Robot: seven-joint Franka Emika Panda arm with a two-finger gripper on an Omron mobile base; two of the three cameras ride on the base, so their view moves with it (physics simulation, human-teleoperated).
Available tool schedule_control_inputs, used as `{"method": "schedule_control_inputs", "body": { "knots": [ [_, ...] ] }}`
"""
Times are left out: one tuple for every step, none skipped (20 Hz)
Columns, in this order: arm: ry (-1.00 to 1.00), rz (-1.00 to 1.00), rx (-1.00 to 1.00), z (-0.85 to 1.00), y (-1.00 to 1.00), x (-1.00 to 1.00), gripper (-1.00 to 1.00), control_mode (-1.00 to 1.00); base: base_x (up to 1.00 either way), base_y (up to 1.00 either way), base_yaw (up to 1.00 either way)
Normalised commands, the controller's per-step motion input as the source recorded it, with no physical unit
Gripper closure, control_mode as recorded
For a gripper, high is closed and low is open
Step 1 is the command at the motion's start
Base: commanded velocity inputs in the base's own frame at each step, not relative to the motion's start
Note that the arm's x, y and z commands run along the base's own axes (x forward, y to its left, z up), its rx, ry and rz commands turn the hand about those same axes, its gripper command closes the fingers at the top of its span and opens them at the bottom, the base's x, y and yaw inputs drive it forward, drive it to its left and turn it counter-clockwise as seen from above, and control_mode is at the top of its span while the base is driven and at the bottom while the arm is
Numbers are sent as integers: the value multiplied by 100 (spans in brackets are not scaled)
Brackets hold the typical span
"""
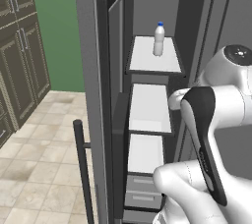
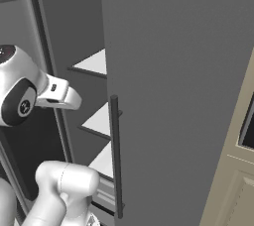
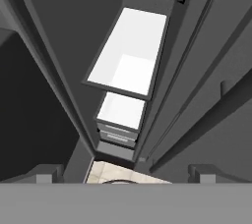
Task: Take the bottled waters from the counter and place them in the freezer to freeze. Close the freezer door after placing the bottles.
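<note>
Hovering before the open freezer (image 1: 147, 110), the gripper (image 3: 123, 176) has its fingertips spread wide, holding nothing, aimed down past the white shelves (image 3: 130, 53) toward the grey drawers (image 3: 117, 137).

Item: one whitish bottle (image 1: 159, 39), blue cap up, long axis vertical, standing on the top shelf (image 1: 155, 57), well above the gripper.

Item: freezer door (image 1: 96, 100), swung open at left, bar handle (image 1: 82, 169) outward.

Judgement: one bottle stored. Next, withdraw the arm straight out, clear of shelf edges and the door, so the upright bottle is not knocked.
</note>
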Motion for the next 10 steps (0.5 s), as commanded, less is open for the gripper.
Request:
{"method": "schedule_control_inputs", "body": {
  "knots": [
    [0,0,5,-3,0,-21,-100,-100,0,0,0],
    [0,0,5,-3,0,-23,-100,-100,0,0,0],
    [0,0,4,-4,0,-22,-100,-100,0,0,0],
    [0,0,7,-8,0,-19,-100,-100,0,0,0],
    [0,0,7,-11,0,-15,-100,-100,0,0,0],
    [0,0,8,-19,0,-6,-100,-100,0,0,0],
    [0,0,7,-23,0,-1,-100,-100,0,0,0],
    [0,0,6,-26,0,0,-100,-100,0,0,0],
    [0,0,3,-32,0,0,-100,-100,0,0,0],
    [0,0,1,-36,0,0,-100,-100,0,0,0]
  ]
}}
